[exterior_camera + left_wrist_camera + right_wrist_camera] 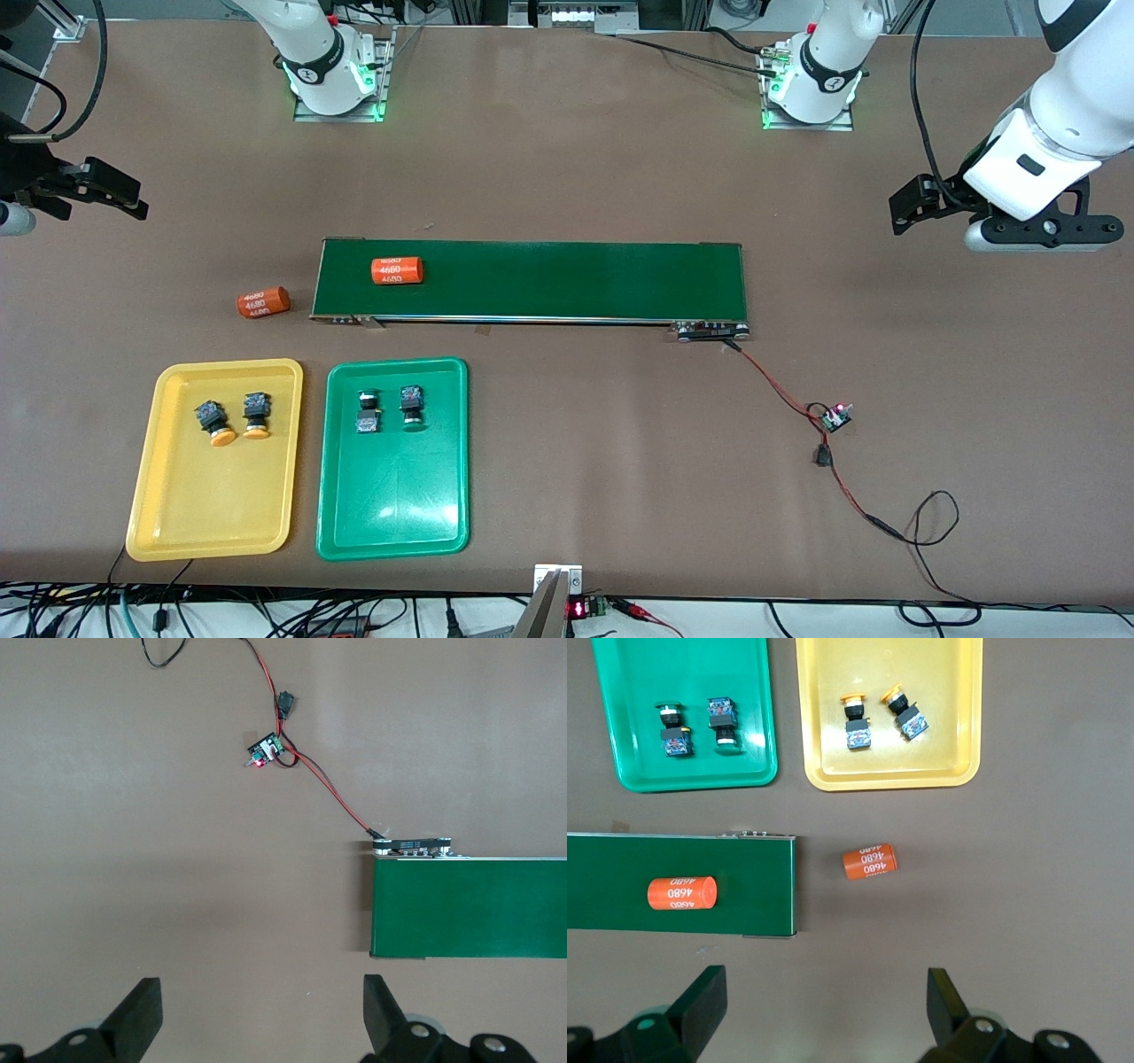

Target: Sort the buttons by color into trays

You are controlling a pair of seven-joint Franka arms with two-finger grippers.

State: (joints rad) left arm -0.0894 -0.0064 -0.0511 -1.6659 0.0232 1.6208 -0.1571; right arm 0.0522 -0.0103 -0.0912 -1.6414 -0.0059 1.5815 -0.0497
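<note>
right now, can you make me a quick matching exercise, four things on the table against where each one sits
Things:
1. orange-capped buttons
2. green-capped buttons
3. one orange cylinder
4. other orange cylinder

Places:
A. on the bare table beside the conveyor belt's end, toward the right arm's end
B. in the green tray
C. on the conveyor belt
D. in the yellow tray

Pairs: 1-D, 2-B, 3-C, 4-A
</note>
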